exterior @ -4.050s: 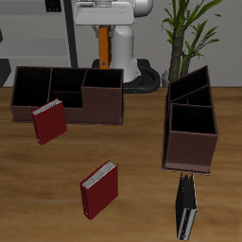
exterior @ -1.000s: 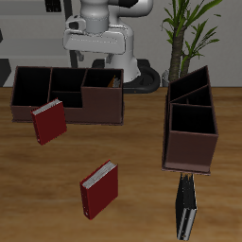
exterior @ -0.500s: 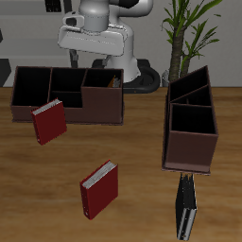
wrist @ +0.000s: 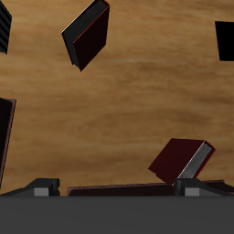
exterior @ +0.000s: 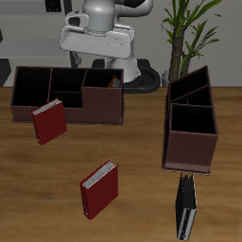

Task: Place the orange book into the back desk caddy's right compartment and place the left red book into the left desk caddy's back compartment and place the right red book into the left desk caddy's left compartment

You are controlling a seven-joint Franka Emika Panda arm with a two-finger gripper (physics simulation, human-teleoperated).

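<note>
The back desk caddy [exterior: 66, 106] lies broadside at the table's back, and its right compartment [exterior: 104, 87] is the taller end. My gripper [exterior: 107, 66] hovers just above that compartment, open with nothing between its fingers [wrist: 117, 187]. The orange book is hidden in the wrist view. The right red book [exterior: 49, 121] [wrist: 183, 160] stands upright just in front of the back caddy. Nearer the table's front edge, the left red book [exterior: 99, 187] [wrist: 87, 35] stands upright. The left desk caddy [exterior: 189, 132] stands end-on at the other side of the table.
A black book [exterior: 186, 208] lies in front of the left desk caddy, near the table's front edge. A potted plant [exterior: 184, 28] rises behind that caddy. The robot's base [exterior: 142, 71] stands behind the back caddy.
Four seconds ago the orange book hung in the gripper above the back caddy's taller end; now it is gone from the fingers. The hand came down lower and has barely shifted in the last second.
</note>
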